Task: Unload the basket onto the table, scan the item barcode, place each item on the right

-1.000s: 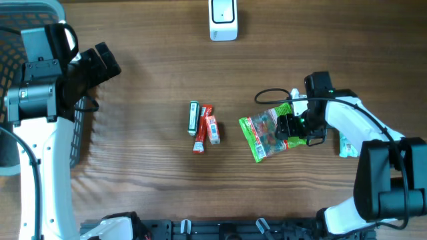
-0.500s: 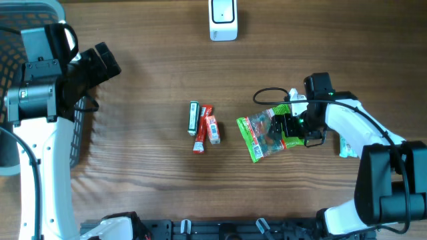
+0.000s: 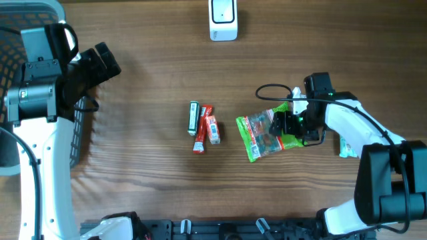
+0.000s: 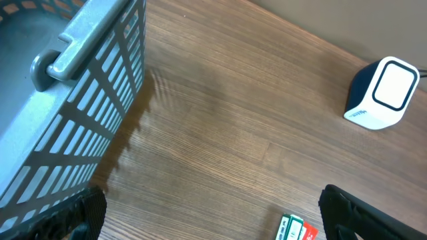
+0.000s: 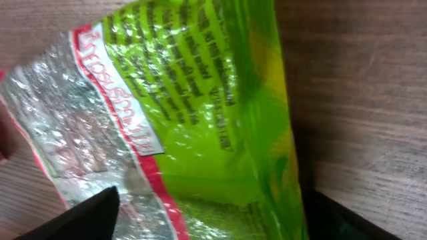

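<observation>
Bare wooden table [image 3: 147, 180] open from basket [image 4: 80, 100] at left edge to scanner [image 3: 223, 19] at far edge. Left gripper [image 4: 213, 212] beside basket, spread, empty. Right gripper [image 3: 288, 127] low, spread astride green snack bag [image 3: 260, 139], right of small packets [image 3: 203, 127].

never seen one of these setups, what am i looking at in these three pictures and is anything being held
These are two robot arms at a wooden table, each ending in a two-finger gripper. The wide picture looks straight down from above. The other two come from cameras on the wrists. On the table lie a white barcode scanner, three small packets and a green snack bag. A grey basket stands at the left. The left gripper is open and empty near the basket. The right gripper is down on the snack bag, jaws spread across it. Whether it actually grips, I cannot tell.
</observation>
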Tool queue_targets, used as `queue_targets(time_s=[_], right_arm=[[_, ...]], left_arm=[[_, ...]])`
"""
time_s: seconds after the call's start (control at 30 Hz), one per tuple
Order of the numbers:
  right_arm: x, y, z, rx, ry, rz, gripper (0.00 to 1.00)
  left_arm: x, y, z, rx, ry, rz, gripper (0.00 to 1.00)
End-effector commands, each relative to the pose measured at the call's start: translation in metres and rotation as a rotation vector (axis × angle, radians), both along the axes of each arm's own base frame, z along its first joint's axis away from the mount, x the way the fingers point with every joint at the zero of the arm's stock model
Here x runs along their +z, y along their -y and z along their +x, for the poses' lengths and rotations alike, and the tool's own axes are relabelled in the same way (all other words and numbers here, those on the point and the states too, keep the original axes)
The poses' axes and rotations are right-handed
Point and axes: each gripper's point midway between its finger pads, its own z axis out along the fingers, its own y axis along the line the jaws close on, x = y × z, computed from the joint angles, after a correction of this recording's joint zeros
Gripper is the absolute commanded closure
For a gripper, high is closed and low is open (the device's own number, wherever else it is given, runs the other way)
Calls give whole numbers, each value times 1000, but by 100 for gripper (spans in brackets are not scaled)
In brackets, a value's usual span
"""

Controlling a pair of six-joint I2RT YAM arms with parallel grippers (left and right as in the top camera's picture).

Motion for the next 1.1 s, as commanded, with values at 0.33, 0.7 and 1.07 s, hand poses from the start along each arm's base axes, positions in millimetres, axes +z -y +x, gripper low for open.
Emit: queue_targets(time_s=[0.33, 0.7, 1.07], right_arm=[[16, -5, -4, 18, 45, -161, 5], [4, -1, -2, 41, 123, -348, 1], [-6, -15, -16, 47, 76, -252, 1]], left_arm=[[7, -2, 0, -7, 16, 20, 0], [7, -2, 0, -7, 16, 20, 0], [7, -2, 0, -7, 16, 20, 0]])
